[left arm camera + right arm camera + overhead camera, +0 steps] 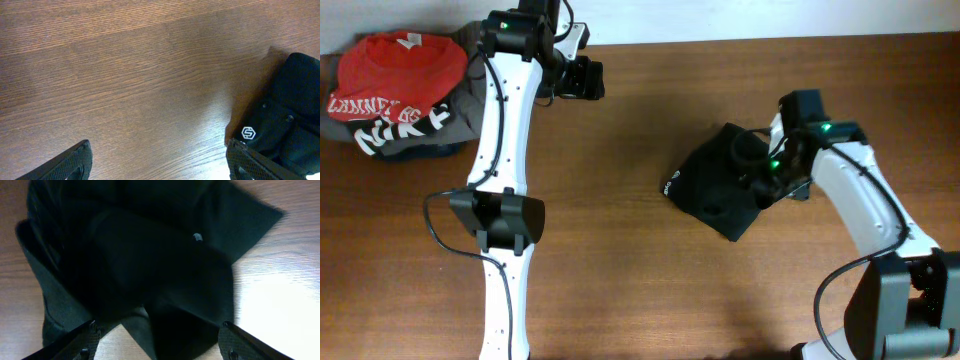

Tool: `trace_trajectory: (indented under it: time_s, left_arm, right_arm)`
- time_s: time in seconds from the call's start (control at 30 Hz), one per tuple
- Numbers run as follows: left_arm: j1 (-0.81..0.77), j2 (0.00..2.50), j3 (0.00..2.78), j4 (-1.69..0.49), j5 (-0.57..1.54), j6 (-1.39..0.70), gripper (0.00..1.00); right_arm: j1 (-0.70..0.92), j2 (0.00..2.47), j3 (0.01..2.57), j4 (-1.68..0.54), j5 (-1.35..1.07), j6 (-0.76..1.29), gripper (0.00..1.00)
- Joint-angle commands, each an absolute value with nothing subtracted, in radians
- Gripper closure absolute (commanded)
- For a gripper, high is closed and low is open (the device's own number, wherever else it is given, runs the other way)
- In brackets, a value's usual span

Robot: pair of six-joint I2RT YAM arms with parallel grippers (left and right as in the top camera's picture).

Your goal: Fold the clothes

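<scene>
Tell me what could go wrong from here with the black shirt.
The right gripper hangs open over the black shirt; a finger might snag a flap on lifting and crumple it further. Its corner pokes out unevenly, so it may fold crookedly. The left gripper sits too far to pin it.

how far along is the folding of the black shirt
Hardly begun: the black garment lies as a loose, crumpled heap, with its logo showing at one edge. In hand: nothing; the right gripper hangs open over it, and the left gripper is open over the table. Left: spreading it flat and folding it.
</scene>
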State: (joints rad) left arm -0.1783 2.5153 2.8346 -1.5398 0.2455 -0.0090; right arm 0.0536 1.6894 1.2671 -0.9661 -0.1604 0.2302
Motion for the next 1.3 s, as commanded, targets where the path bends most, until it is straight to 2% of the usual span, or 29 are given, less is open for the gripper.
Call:
trace_trajectory:
  time_s: [0.0,0.1,0.13,0.27,0.3,0.37,0.4,0.5,0.77,0.87,0.97,1.07,1.13,1.17,1.27]
  left_arm:
    - [-0.181,2.519,2.828,-1.541,0.239,-0.018,0.15]
    - [-0.181,2.519,2.828,-1.540,0.239,-0.018,0.15]
    - [-0.181,2.519,2.828,-1.540,0.239,-0.018,0.15]
    - [-0.181,2.519,2.828,-1.541,0.239,-0.018,0.15]
    - [-0.181,2.519,2.828,-1.542,0.239,-0.018,0.15]
    - [-0.181,2.519,2.828,-1.541,0.239,-0.014,0.15]
    - [-0.181,2.519,2.828,-1.541,0.239,-0.014,0.15]
    - [-0.181,2.519,2.828,-1.541,0.239,-0.014,0.14]
    - [-0.182,2.519,2.828,-1.541,0.239,-0.007,0.14]
    - [-0.189,2.519,2.828,-1.540,0.239,-0.007,0.14]
    - [-0.189,2.519,2.828,-1.540,0.239,-0.007,0.14]
    - [-0.189,2.519,2.828,-1.541,0.239,-0.007,0.14]
    - [-0.190,2.519,2.828,-1.541,0.239,-0.007,0.14]
    - [-0.192,2.519,2.828,-1.540,0.239,-0.007,0.14]
    - [-0.194,2.519,2.828,-1.538,0.239,-0.007,0.14]
  right_arm:
    - [0.091,1.692,1.192,-0.912,-0.192,0.216,0.19]
    - [0.121,1.692,1.156,-0.863,-0.192,0.163,0.20]
    - [0.133,1.692,1.154,-0.861,-0.191,0.160,0.23]
    - [0.149,1.693,1.153,-0.857,-0.184,0.162,0.59]
    - [0.149,1.693,1.153,-0.857,-0.181,0.166,0.63]
    - [0.149,1.693,1.153,-0.857,-0.170,0.203,0.90]
    - [0.149,1.693,1.153,-0.858,-0.169,0.215,0.96]
    - [0.149,1.693,1.175,-0.889,-0.208,0.280,0.96]
    - [0.149,1.693,1.359,-1.167,-0.246,0.278,0.96]
    - [0.149,1.693,1.360,-1.217,-0.172,0.278,0.96]
    - [0.149,1.693,1.360,-1.281,-0.088,0.278,0.90]
    - [0.149,1.693,1.359,-1.346,-0.059,0.278,0.96]
    - [0.149,1.693,1.359,-1.365,-0.053,0.278,0.96]
    - [0.149,1.693,1.359,-1.365,-0.051,0.279,0.78]
    - [0.149,1.693,1.360,-1.358,-0.030,0.302,0.38]
